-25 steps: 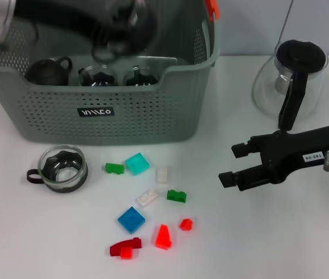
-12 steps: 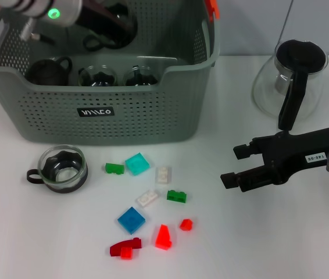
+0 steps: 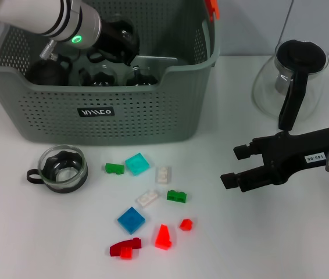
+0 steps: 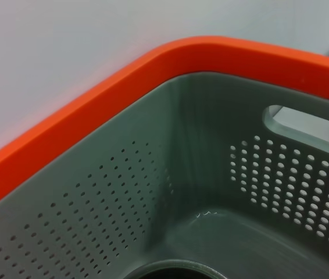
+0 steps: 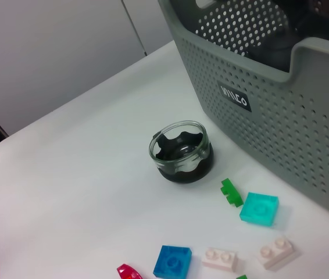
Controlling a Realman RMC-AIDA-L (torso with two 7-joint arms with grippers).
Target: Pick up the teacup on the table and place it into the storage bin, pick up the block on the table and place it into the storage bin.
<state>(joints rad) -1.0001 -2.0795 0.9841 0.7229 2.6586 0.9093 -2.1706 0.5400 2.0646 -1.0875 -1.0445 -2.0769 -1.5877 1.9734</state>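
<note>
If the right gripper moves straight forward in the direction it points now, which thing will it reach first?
The right gripper points across the table toward the scattered blocks. The dark green block looks nearest to that line, though the gripper's height above the table is unclear, so it may pass over it.

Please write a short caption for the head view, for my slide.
Left arm reaches into the storage bin; one teacup and scattered blocks wait on the table.

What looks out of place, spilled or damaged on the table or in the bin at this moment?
Nothing stands out. The teacup stands upright on the table beside the storage bin, the blocks lie scattered but whole, and the teapot is upright. The left gripper is inside the bin; the right gripper hovers over the table.
</note>
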